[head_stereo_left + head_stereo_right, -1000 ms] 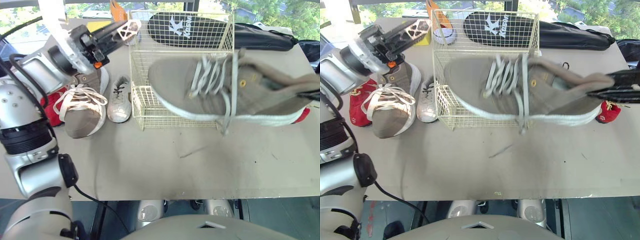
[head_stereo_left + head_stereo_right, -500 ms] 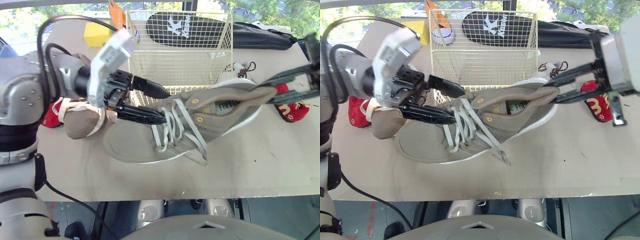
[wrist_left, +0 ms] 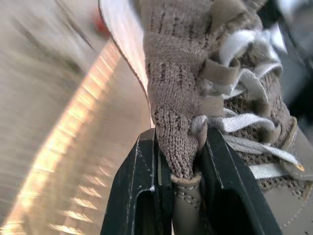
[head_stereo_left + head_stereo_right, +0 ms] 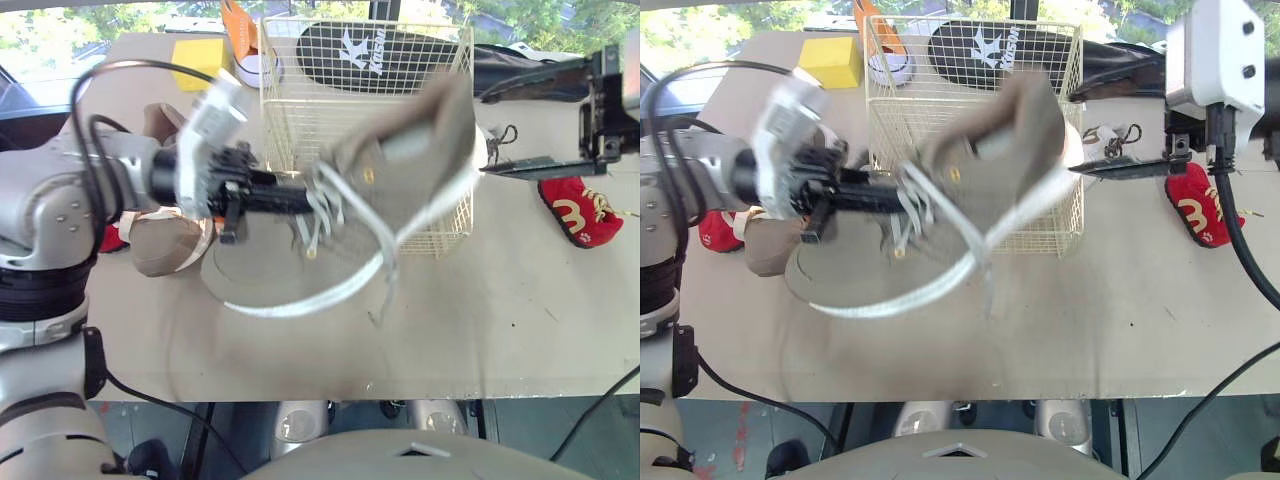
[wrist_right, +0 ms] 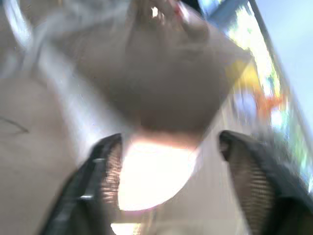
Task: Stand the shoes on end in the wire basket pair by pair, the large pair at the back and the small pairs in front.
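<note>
1. The left gripper (image 3: 181, 149) is clamped on the large tan shoe (image 4: 400, 150), its two fingers pinching the knit tongue just under the white laces.
2. The shoe hangs tilted and blurred. Its heel is high against the front wall of the wire basket (image 4: 300, 120), its toe is low toward the robot's left, and its white sole edge sweeps over the table (image 4: 500, 320).
3. Whether the heel is past the basket's rim cannot be told.
4. The right gripper (image 5: 171, 147) sits off the basket's right side with fingers spread wide, gripping nothing, and the shoe's heel is just beyond its tips.
5. Open table runs from the basket's front wall to the near edge, widest toward the front right.
6. It is tighter on the left, where the second tan shoe (image 4: 160, 245) lies just beside the left gripper.
7. On the right flank, a white small shoe (image 4: 481, 150) sits hard by the basket's right wall, with a red shoe (image 4: 575, 208) farther right.
8. At the back are a yellow block (image 4: 200, 62) and a black bag (image 4: 365, 45) seen through the wires.
</note>
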